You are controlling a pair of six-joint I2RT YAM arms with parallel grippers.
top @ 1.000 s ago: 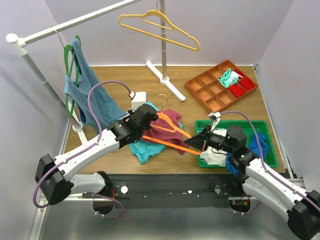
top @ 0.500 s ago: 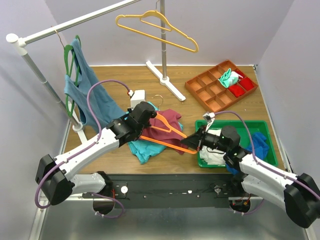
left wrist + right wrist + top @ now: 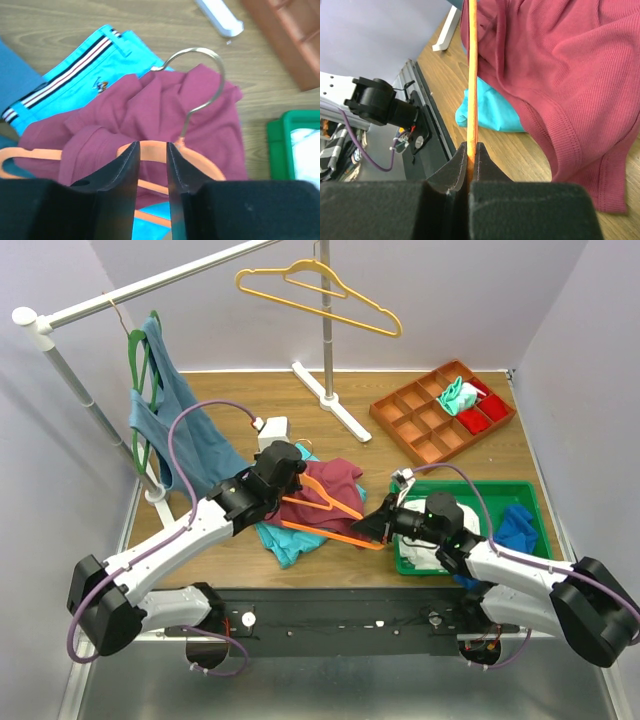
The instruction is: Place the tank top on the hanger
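The orange hanger (image 3: 330,534) is held low over the table, with its metal hook (image 3: 210,75) above the maroon tank top (image 3: 335,480). My left gripper (image 3: 297,480) has its jaws a narrow gap apart around the hanger's top (image 3: 152,150), beside the hook's base. The tank top (image 3: 150,110) covers the hanger's left arm there. My right gripper (image 3: 378,530) is shut on the hanger's right end; in the right wrist view the orange bar (image 3: 472,75) runs up from the closed jaws (image 3: 471,146). The tank top (image 3: 570,75) hangs to its right.
A turquoise folded garment (image 3: 285,540) lies under the tank top. A green bin (image 3: 510,490) with clothes stands at the right and an orange compartment tray (image 3: 420,420) behind it. A blue-grey tank top (image 3: 175,420) hangs at the left, a yellow hanger (image 3: 320,295) on the rack.
The right gripper and the hanger have shifted left. The right arm reaches farther in. The hanger's top now sits deeper in the maroon cloth.
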